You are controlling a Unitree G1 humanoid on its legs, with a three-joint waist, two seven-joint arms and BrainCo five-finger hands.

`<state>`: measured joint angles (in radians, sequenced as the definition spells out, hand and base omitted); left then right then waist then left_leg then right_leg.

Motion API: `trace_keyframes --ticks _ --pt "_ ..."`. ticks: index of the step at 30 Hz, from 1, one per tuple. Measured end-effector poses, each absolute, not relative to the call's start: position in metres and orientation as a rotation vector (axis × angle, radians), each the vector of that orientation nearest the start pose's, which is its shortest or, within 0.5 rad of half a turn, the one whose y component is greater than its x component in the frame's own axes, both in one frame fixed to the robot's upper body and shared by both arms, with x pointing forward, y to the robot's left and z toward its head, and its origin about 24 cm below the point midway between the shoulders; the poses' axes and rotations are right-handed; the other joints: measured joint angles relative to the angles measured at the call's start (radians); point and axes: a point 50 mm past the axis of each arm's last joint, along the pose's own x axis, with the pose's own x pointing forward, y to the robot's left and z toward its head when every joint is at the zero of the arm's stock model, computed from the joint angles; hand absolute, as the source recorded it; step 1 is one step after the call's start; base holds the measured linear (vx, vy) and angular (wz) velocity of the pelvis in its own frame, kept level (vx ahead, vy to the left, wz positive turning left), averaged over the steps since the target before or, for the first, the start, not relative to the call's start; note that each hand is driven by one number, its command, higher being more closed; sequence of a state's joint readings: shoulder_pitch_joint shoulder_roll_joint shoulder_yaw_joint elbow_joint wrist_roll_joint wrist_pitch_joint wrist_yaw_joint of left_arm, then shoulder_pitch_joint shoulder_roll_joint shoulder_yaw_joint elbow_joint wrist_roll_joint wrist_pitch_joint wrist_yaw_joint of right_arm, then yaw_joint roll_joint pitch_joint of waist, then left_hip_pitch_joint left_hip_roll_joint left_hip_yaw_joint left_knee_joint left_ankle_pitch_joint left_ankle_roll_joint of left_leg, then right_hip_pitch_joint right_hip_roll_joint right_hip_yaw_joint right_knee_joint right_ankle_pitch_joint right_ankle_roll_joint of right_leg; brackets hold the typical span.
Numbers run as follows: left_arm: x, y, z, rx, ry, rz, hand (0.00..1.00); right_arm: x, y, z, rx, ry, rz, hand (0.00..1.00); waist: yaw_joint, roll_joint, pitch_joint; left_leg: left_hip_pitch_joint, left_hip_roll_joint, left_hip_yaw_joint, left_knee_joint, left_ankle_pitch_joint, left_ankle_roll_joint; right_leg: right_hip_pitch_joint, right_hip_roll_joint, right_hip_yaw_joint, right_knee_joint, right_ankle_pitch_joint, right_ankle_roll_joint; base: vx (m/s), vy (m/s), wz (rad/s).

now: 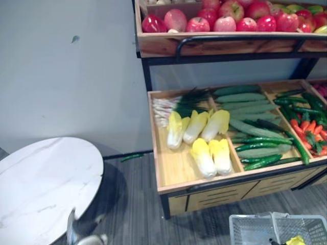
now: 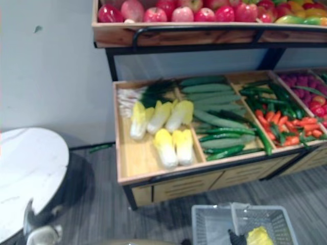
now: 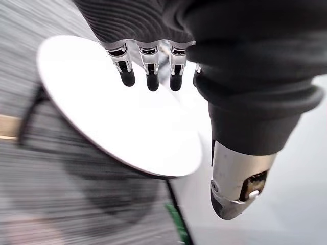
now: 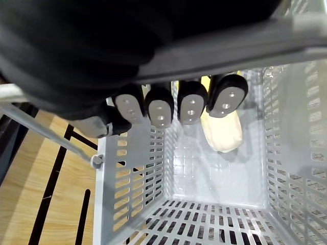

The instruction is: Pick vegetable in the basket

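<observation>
Right hand [image 4: 153, 107] grips the handle [image 4: 286, 41] of the grey basket [image 4: 133, 168], one yellow-white cabbage [image 4: 222, 130] lying inside it; left hand [image 3: 150, 66], slack and empty well left of the basket, should probably reach next for the cabbages [image 1: 204, 155] beyond it.

This is a grocery shop's produce corner. A two-tier wooden stand [image 1: 176, 168] carries red apples [image 1: 230, 23] heaped on its upper shelf. Below, divided bins hold cabbages [image 1: 204, 138], cucumbers [image 1: 250, 109] and carrots [image 1: 309, 127], each sorted by kind. A grey plastic shopping basket [image 1: 245, 229] shows just before the stand, above a grey plank floor [image 1: 138, 204].
</observation>
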<state>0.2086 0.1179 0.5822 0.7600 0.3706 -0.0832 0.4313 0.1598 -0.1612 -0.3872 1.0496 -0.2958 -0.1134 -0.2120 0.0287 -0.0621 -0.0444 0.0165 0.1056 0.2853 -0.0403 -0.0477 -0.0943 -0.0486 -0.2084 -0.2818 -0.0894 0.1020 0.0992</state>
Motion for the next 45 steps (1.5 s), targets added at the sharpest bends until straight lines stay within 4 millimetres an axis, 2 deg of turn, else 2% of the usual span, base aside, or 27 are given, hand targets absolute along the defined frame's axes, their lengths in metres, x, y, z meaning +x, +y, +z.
trace_keyframes --ticks 2,3,5,7,9,15,19,21,23,24,25,26,27,29,30,31,33,34,35,36,37,38,39,41,42,43,45 --pt "0.044 0.305 -0.122 0.428 1.001 0.903 0.0 0.055 -0.267 -0.149 -0.321 1.1 -0.491 1.0 -0.003 -0.007 -0.004 0.005 0.0 0.001 -0.021 0.008 -0.004 -0.002 0.004 0.001 -0.007 0.001 0.001 -0.02 -0.01 -0.01" --pt "0.022 0.297 -0.134 0.372 1.118 0.918 0.0 0.05 -0.266 -0.151 -0.292 1.121 -0.511 1.0 -0.003 -0.008 -0.006 0.005 0.0 0.001 -0.032 0.011 -0.008 -0.004 0.009 0.002 -0.016 0.002 0.003 0.0 0.0 0.0" --pt "-0.002 0.285 -0.144 0.32 1.242 0.907 0.0 0.048 -0.265 -0.153 -0.278 1.139 -0.523 1.0 -0.003 -0.01 -0.009 0.01 0.001 0.006 -0.039 0.014 -0.012 -0.008 0.016 0.011 -0.016 0.002 0.003 0.02 -0.008 -0.11" --pt "-0.015 0.27 -0.152 0.27 1.329 0.859 0.0 0.047 -0.265 -0.153 -0.274 1.141 -0.53 1.0 -0.003 -0.011 -0.016 0.012 0.001 0.014 -0.045 0.014 -0.013 -0.018 0.02 0.023 -0.016 0.002 0.002 0.07 0.001 -0.18" --pt "-0.018 0.257 -0.158 0.234 1.366 0.797 0.0 0.048 -0.265 -0.154 -0.274 1.148 -0.528 1.0 -0.006 -0.004 -0.015 0.026 0.001 0.024 -0.044 0.019 -0.019 -0.019 0.024 0.041 -0.015 0.011 0.002 0.09 0.003 -0.21" --pt "0.007 0.241 -0.164 0.235 1.303 0.585 0.0 0.053 -0.264 -0.154 -0.298 1.144 -0.483 1.0 -0.028 0.013 -0.009 0.076 0.009 0.079 -0.015 -0.014 -0.017 -0.002 0.04 0.107 -0.011 0.011 0.001 0.06 -0.013 -0.34" --pt "0.039 0.23 -0.165 0.284 1.238 0.454 0.0 0.058 -0.271 -0.15 -0.303 1.12 -0.492 1.0 -0.05 0.021 0.029 0.061 0.03 0.112 0.138 -0.116 -0.006 -0.04 0.037 0.175 0.1 -0.007 -0.026 -0.05 0.034 -0.5" --pt "0.057 0.232 -0.163 0.346 1.196 0.39 0.0 0.067 -0.267 -0.15 -0.302 1.091 -0.47 1.0 -0.054 0.002 0.045 0.04 0.024 0.172 0.156 -0.134 0.003 -0.115 0.032 0.238 0.142 0.01 -0.012 -0.17 0.067 -0.91" --pt "0.073 0.235 -0.159 0.396 1.152 0.352 0.0 0.077 -0.26 -0.149 -0.313 1.055 -0.432 1.0 -0.056 -0.014 0.075 0.035 0.015 0.255 0.171 -0.142 0.016 -0.167 0.049 0.277 0.129 0.103 0.017 -0.22 0.069 -1.3" --pt "0.074 0.236 -0.159 0.425 1.145 0.326 0.0 0.091 -0.254 -0.146 -0.328 1.007 -0.392 1.0 -0.053 0.008 0.078 0.025 0.033 0.344 0.162 -0.124 0.059 -0.191 0.077 0.275 0.029 0.252 0.056 -0.27 0.08 -1.69" --pt "0.084 0.236 -0.156 0.451 1.109 0.304 0.0 0.109 -0.248 -0.142 -0.327 0.953 -0.372 1.0 -0.059 -0.003 0.114 0.023 0.054 0.408 0.166 -0.118 0.066 -0.224 0.076 0.125 0.132 0.194 -0.001 -0.34 0.076 -1.72" --pt "0.092 0.236 -0.153 0.471 1.073 0.288 0.0 0.111 -0.249 -0.141 -0.332 0.949 -0.371 1.0 -0.059 0.003 0.141 0.03 0.063 0.441 0.164 -0.109 0.065 -0.26 0.046 -0.029 0.36 0.029 -0.142 -0.26 0.02 -1.33" --pt "0.094 0.234 -0.152 0.486 1.055 0.272 0.0 0.11 -0.25 -0.141 -0.337 0.951 -0.37 1.0 -0.057 -0.003 0.149 0.05 0.073 0.486 0.163 -0.1 0.065 -0.25 0.005 -0.149 0.575 -0.117 -0.163 -0.18 0.023 -0.99" --pt "0.086 0.234 -0.154 0.492 1.077 0.263 0.0 0.108 -0.249 -0.142 -0.341 0.963 -0.365 1.0 -0.057 -0.006 0.151 0.075 0.095 0.558 0.185 -0.1 0.065 -0.191 -0.049 -0.231 0.716 -0.208 -0.156 -0.11 -0.032 -1.12" --pt "0.083 0.236 -0.154 0.495 1.085 0.268 0.0 0.107 -0.248 -0.143 -0.343 0.971 -0.358 1.0 -0.057 -0.02 0.152 0.089 0.095 0.596 0.202 -0.101 0.063 -0.172 -0.081 -0.235 0.731 -0.226 -0.131 -0.09 -0.084 -1.13" --pt "0.083 0.239 -0.154 0.5 1.086 0.273 0.0 0.107 -0.247 -0.144 -0.34 0.975 -0.354 1.0 -0.059 -0.034 0.159 0.098 0.088 0.614 0.216 -0.103 0.06 -0.175 -0.069 -0.238 0.72 -0.224 -0.132 -0.15 -0.114 -1.22" --pt "0.077 0.235 -0.157 0.482 1.119 0.257 0.0 0.11 -0.247 -0.144 -0.344 0.974 -0.352 1.0 -0.047 0.002 0.161 0.085 0.087 0.576 0.152 -0.108 0.058 -0.129 0.046 -0.184 0.513 -0.204 -0.123 -0.25 -0.116 -1.29" --pt "0.069 0.226 -0.161 0.455 1.146 0.244 0.0 0.115 -0.249 -0.142 -0.338 0.966 -0.359 1.0 -0.049 0.035 0.148 0.072 0.102 0.596 0.121 -0.061 0.065 -0.109 0.064 -0.17 0.511 -0.24 -0.133 -0.21 -0.122 -1.05" --pt "0.072 0.228 -0.161 0.467 1.141 0.234 0.0 0.11 -0.252 -0.143 -0.34 0.988 -0.384 1.0 -0.069 0.016 0.153 0.07 0.081 0.621 0.118 -0.04 0.063 -0.092 -0.027 -0.184 0.639 -0.318 -0.099 -0.16 -0.136 -0.82" --pt "0.073 0.231 -0.16 0.484 1.137 0.226 0.0 0.106 -0.253 -0.144 -0.352 0.997 -0.377 1.0 -0.072 0.012 0.149 0.07 0.07 0.635 0.121 -0.034 0.059 -0.057 -0.063 -0.183 0.598 -0.33 -0.052 -0.07 -0.182 -0.64" --pt "0.073 0.237 -0.158 0.504 1.136 0.227 0.0 0.108 -0.251 -0.144 -0.358 0.992 -0.361 1.0 -0.061 -0.013 0.147 0.052 0.071 0.67 0.136 -0.025 0.052 -0.028 -0.037 -0.17 0.455 -0.363 -0.008 -0.12 -0.339 -1.0" --pt "0.072 0.231 -0.16 0.487 1.146 0.212 0.0 0.113 -0.253 -0.142 -0.374 0.979 -0.358 1.0 -0.054 0.021 0.148 0.033 0.112 0.702 0.153 -0.007 0.045 -0.01 0.032 -0.159 0.334 -0.302 -0.028 -0.1 -0.31 -1.0" --pt "0.071 0.229 -0.161 0.483 1.149 0.209 0.0 0.115 -0.254 -0.141 -0.378 0.973 -0.356 1.0 -0.056 0.033 0.142 0.028 0.134 0.715 0.163 0.003 0.046 0.001 0.057 -0.151 0.282 -0.273 -0.033 -0.09 -0.331 -0.89" --pt "0.074 0.229 -0.16 0.483 1.139 0.212 0.0 0.107 -0.25 -0.144 -0.393 0.997 -0.329 1.0 -0.058 0.041 0.142 0.011 0.235 0.745 0.292 0.001 0.049 0.044 0.128 -0.125 0.167 -0.214 -0.067 -0.08 -0.241 -0.52" --pt "0.076 0.229 -0.16 0.482 1.134 0.212 0.0 0.104 -0.249 -0.145 -0.396 1.004 -0.32 1.0 -0.058 0.038 0.142 -0.001 0.266 0.742 0.349 -0.002 0.051 0.051 0.14 -0.122 0.152 -0.208 -0.075 -0.11 -0.206 -0.38" --pt "0.081 0.231 -0.158 0.484 1.121 0.223 0.0 0.098 -0.247 -0.147 -0.413 1.018 -0.291 1.0 -0.057 0.039 0.148 -0.021 0.349 0.734 0.486 0.0 0.05 0.062 0.17 -0.1 0.136 -0.197 -0.092 -0.07 -0.131 -0.38" --pt "0.079 0.233 -0.158 0.468 1.122 0.263 0.0 0.098 -0.248 -0.146 -0.456 1.012 -0.256 1.0 -0.055 0.052 0.154 -0.035 0.401 0.647 0.578 0.014 0.044 0.08 0.195 -0.057 0.121 -0.186 -0.109 -0.07 -0.103 -0.69"
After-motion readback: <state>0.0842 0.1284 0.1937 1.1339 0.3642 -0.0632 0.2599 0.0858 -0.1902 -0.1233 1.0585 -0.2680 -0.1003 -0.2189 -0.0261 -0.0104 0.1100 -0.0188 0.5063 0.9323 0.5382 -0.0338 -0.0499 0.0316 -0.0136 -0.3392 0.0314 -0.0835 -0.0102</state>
